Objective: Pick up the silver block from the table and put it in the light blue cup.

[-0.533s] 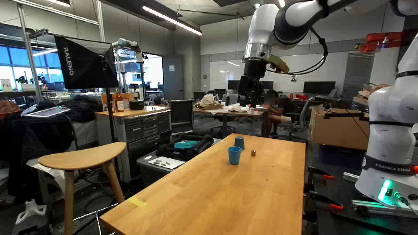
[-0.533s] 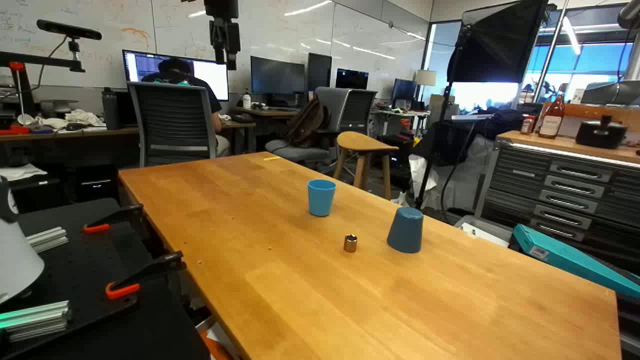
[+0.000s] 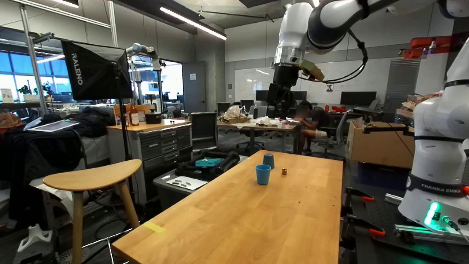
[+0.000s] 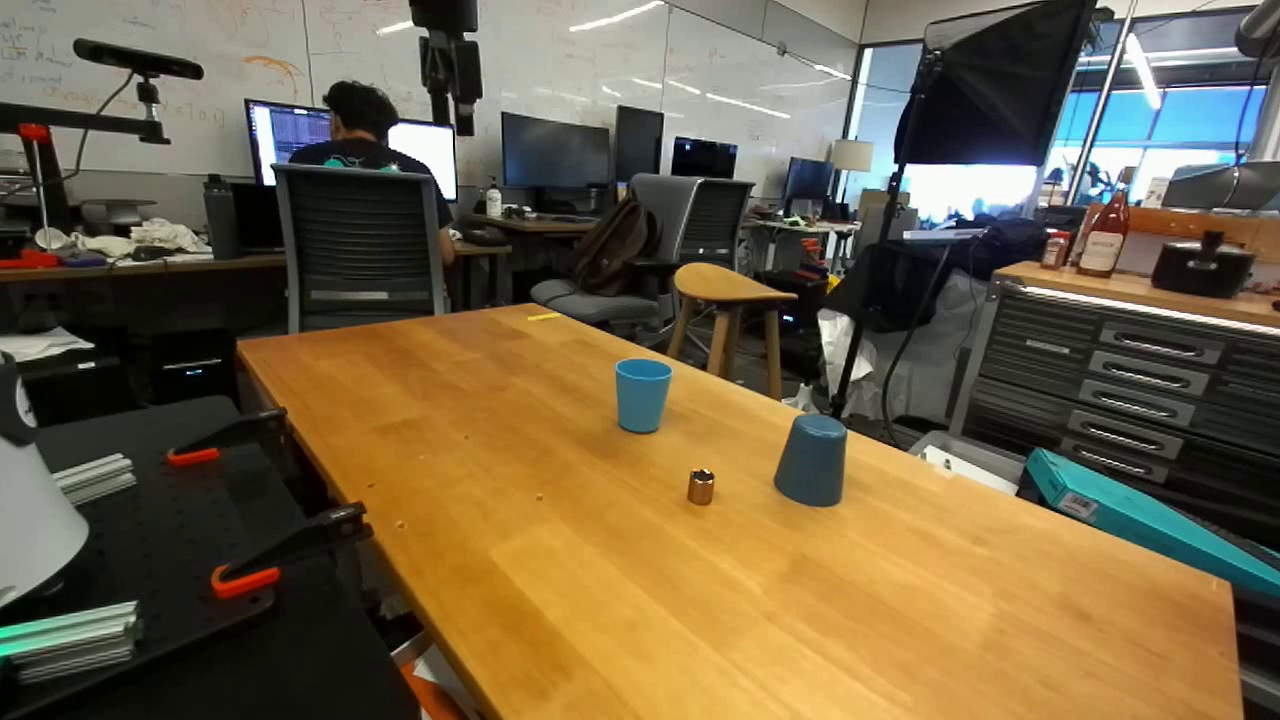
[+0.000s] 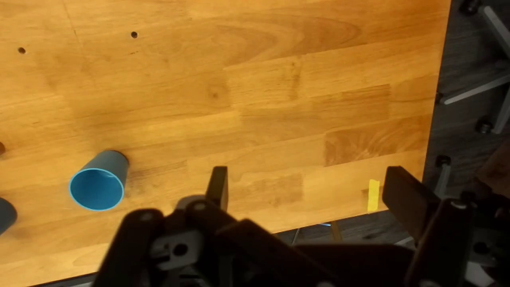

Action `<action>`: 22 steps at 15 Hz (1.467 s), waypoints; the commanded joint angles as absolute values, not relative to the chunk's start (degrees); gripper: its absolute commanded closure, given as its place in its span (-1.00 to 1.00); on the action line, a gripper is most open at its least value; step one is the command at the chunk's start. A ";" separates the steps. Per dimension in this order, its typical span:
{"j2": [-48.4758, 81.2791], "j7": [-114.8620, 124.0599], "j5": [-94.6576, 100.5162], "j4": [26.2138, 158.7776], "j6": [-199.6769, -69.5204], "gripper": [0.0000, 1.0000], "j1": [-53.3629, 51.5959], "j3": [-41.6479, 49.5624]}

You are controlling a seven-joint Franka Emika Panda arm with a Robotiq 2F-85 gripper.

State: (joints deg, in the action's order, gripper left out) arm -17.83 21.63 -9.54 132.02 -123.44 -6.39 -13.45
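The silver block is a tiny coppery-brown metallic piece. It stands on the table in both exterior views (image 3: 284, 171) (image 4: 701, 487); only its edge shows at the left border of the wrist view (image 5: 2, 148). The light blue cup (image 3: 263, 174) stands upright with its mouth up, and it also shows in an exterior view (image 4: 642, 396) and at the left of the wrist view (image 5: 97, 189). My gripper (image 5: 306, 171) is open with nothing between its fingers. It hangs high above the table in both exterior views (image 3: 277, 113) (image 4: 452, 115), apart from block and cup.
A darker blue cup (image 4: 812, 460) stands upside down near the block, also partly visible in the wrist view (image 5: 6, 215). The wooden table (image 4: 560, 580) has a strip of yellow tape (image 5: 373, 195) near a corner. Clamps (image 4: 245, 580) sit along the robot's side of the table.
The gripper has moved up very slightly. The block and both cups have not moved. A seated person in the background has raised their head, and the chair has shifted a little.
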 commanded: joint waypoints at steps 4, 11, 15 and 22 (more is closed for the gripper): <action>-15.21 23.99 -5.41 131.43 -128.13 -1.00 -3.46 -11.39; -7.42 27.90 5.74 128.82 -135.81 -1.00 9.67 0.10; 2.46 32.74 10.62 125.73 -141.34 -1.00 14.59 6.51; 19.81 36.29 4.59 119.14 -147.32 -1.00 12.18 11.95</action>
State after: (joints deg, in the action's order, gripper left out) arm 13.26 34.55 7.66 123.92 -145.72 14.85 10.36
